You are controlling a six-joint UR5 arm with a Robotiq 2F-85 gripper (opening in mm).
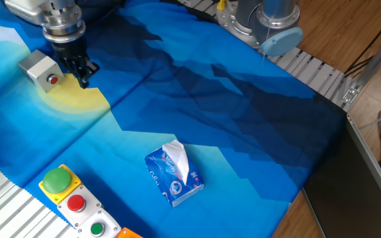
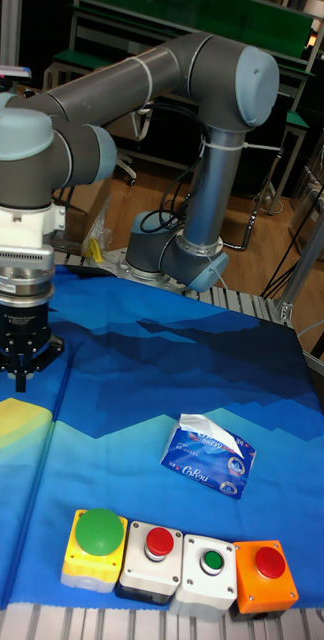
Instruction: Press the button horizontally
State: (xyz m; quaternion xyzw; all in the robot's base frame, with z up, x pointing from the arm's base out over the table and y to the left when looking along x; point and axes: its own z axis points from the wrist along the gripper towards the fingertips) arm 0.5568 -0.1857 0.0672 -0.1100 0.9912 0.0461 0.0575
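The light-grey button box (image 1: 37, 66) sits at the far left of the blue cloth, on a yellow patch. Its small red button (image 1: 53, 80) faces front-right. My gripper (image 1: 83, 80) hangs just to the right of the box, with its black fingers pointing down, low over the cloth and a short gap from the button. In the tall fixed view the gripper (image 2: 20, 378) is at the left edge and its fingers meet in a single tip, shut on nothing. That view does not show the box.
A blue tissue pack (image 1: 174, 173) (image 2: 207, 455) lies mid-cloth. Along the front edge stands a row of button panels: a yellow one with a green dome (image 1: 57, 178) (image 2: 99, 530), then white (image 2: 159, 543) and orange (image 2: 269, 562). The arm's base (image 1: 263, 20) stands at the back.
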